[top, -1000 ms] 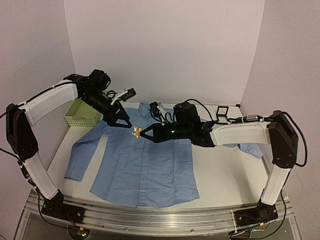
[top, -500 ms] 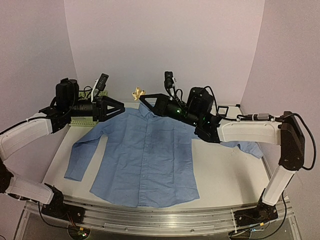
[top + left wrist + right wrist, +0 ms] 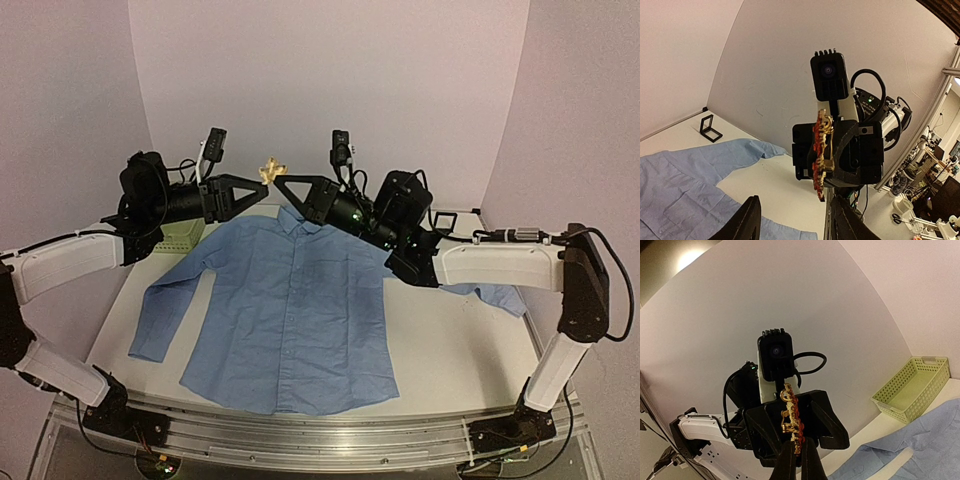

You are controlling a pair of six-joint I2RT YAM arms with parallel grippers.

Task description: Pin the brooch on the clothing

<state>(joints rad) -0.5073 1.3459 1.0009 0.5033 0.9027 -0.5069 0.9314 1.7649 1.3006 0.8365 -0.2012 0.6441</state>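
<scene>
Brooch (image 3: 268, 170) is now held high in the air above the collar of the shirt (image 3: 290, 310), pinched edge-on between the pressed fingers of the right gripper (image 3: 279, 183); a second ago it was down at the shirt front. The left gripper (image 3: 260, 192) has been swung level to face it, jaws spread but narrower than before (nothing is touched yet, as far as can be seen). A mid-air regrip or clasp opening is judged likely; no pinning has been done.
</scene>
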